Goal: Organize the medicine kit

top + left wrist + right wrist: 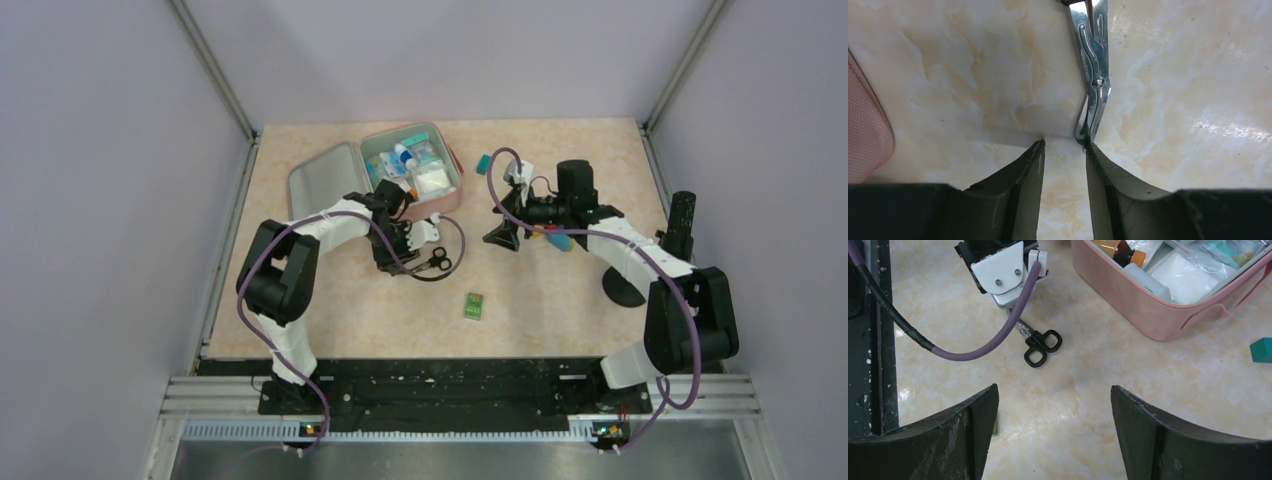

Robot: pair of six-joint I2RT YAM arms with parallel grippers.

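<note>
The big pink soft zip case with round corners, the medicine kit (1148, 315), lies open at the far side of the table (560, 300), a bit to the left of the middle. Its lid (322, 182) lies flat on the left. Its deep half is on the right, full of little bottles (1148, 282) and a white pack (1188, 277). The left hand (1064, 147) is low over the table, just in front of the kit. Its two fingers are a little apart and hold nothing, and bare table shows between them. The tip of the shiny metal scissors with black loop handles (1093, 75) touches the end of one finger (1098, 165), on its inner side. The right hand (1053, 390) is wide open and empty, up above the table to the right of the scissors. A small teal block (1262, 350) sits near the right side of the kit. A small green card (474, 305) lies alone, nearer the arms. I think the scissors should go into the kit next. They look hard, thin and slippery. They lie flat, so the blades are hard to pinch. Near the screw or at the black loops (1040, 347) looks like a better place to grab. The kit looks light and squishy. Its walls would bend if squeezed, and the lid would flop. The pink strap (1225, 312) on its side, or the rim, looks like the best place to hold it. It should be held gently, so the bottles do not tip out.
</note>
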